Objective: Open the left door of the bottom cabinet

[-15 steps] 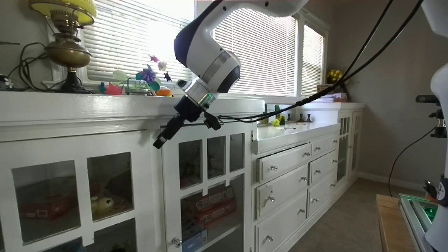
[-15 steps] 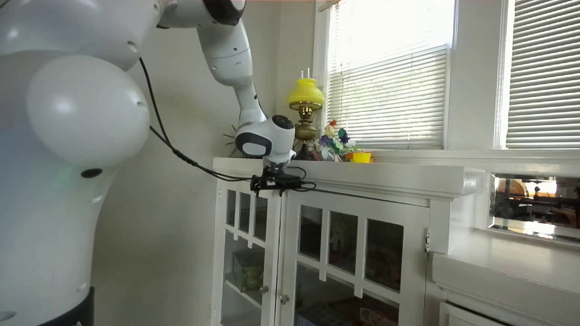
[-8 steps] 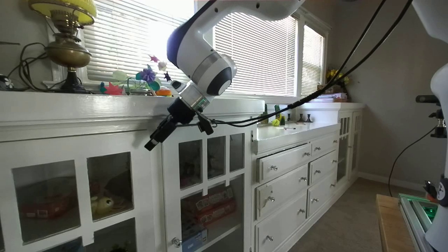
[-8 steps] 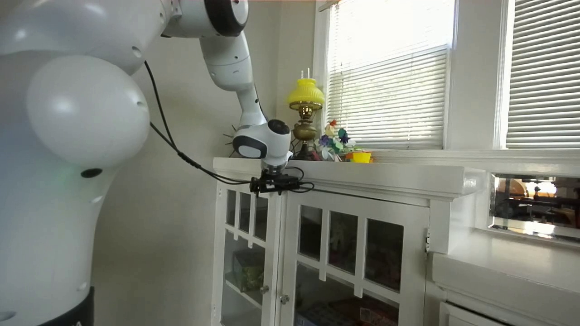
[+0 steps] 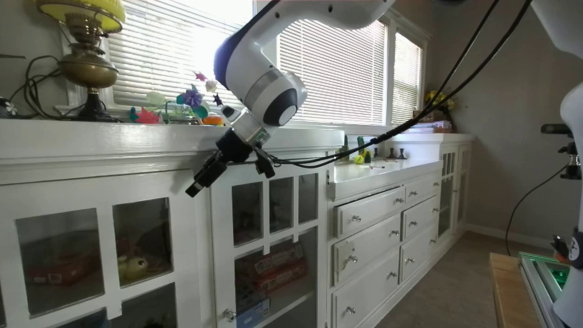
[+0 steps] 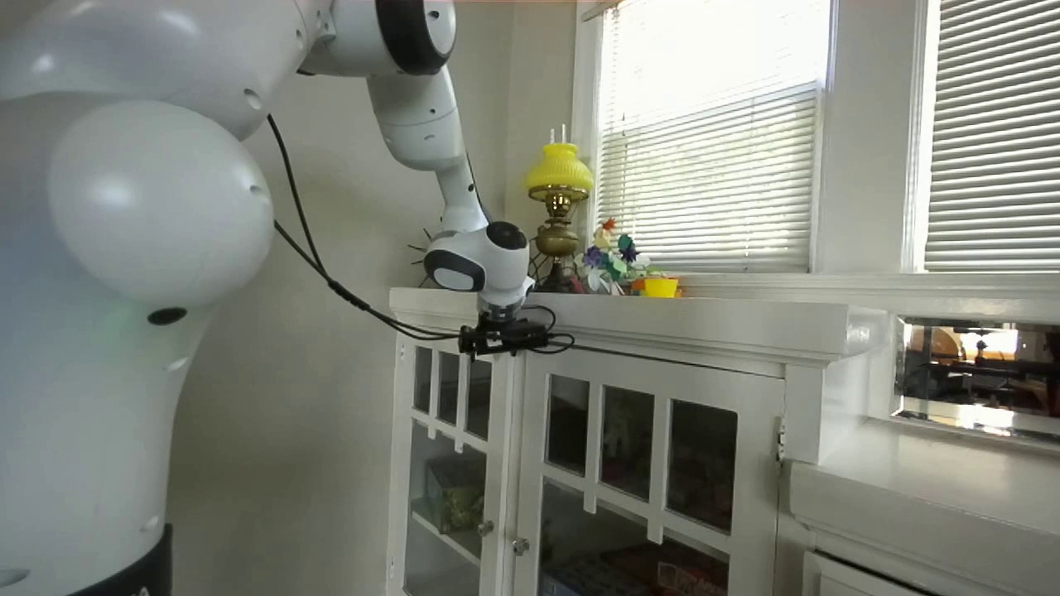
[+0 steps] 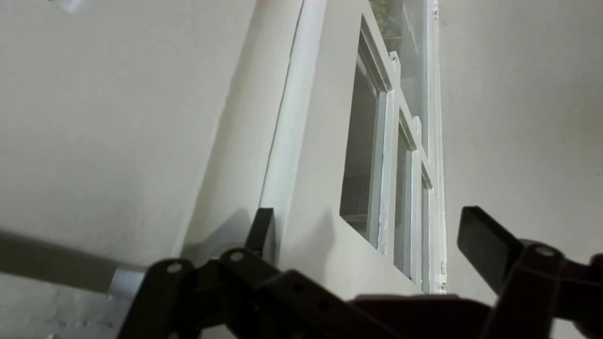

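Note:
The left door [image 5: 91,191] is a white door with large glass panes; its knob shows in an exterior view [image 6: 485,528]. In the wrist view the left door [image 7: 320,155] shows its glazed face and a pale side edge, and seems slightly ajar. It belongs to the white bottom cabinet [image 5: 114,141]. My gripper [image 5: 193,191] is near the top of the left door's free edge; it also shows in an exterior view [image 6: 494,352]. In the wrist view my gripper [image 7: 369,221] has its fingers wide apart. One finger is at the door's edge; I cannot tell whether they touch.
The right glazed door [image 6: 530,463] adjoins the left door's free edge. The countertop ledge overhangs above my gripper. On it stand a yellow-shaded lamp [image 6: 560,215] and paper flowers [image 6: 609,261]. Drawers [image 5: 369,246] stand further along. Black cables [image 5: 396,132] hang from the arm.
In an exterior view my gripper has moved left and slightly down along the cabinet front. The left door's panes and knob have shifted very slightly.

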Controlling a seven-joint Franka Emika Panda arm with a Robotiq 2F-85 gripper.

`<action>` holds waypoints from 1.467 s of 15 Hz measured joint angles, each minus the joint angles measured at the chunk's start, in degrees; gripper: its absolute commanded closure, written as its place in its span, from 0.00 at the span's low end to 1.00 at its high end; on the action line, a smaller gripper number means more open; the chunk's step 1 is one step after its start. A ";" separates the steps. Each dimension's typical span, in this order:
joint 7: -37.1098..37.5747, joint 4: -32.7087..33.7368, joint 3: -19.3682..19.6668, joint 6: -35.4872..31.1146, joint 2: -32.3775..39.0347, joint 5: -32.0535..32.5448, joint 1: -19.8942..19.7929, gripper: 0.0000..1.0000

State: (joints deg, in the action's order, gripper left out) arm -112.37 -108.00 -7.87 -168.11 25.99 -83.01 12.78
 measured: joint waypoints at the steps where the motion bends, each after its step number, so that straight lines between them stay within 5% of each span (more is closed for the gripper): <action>1: 0.12 -0.01 -0.03 0.00 -0.01 0.00 0.00 0.00; 10: 4.73 -9.16 -0.10 6.36 -7.24 1.67 -0.01 0.00; 22: 16.21 -22.90 -2.32 23.78 -19.96 17.26 0.31 0.00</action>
State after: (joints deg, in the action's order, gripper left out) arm -96.16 -130.89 -10.19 -144.33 6.03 -65.75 13.08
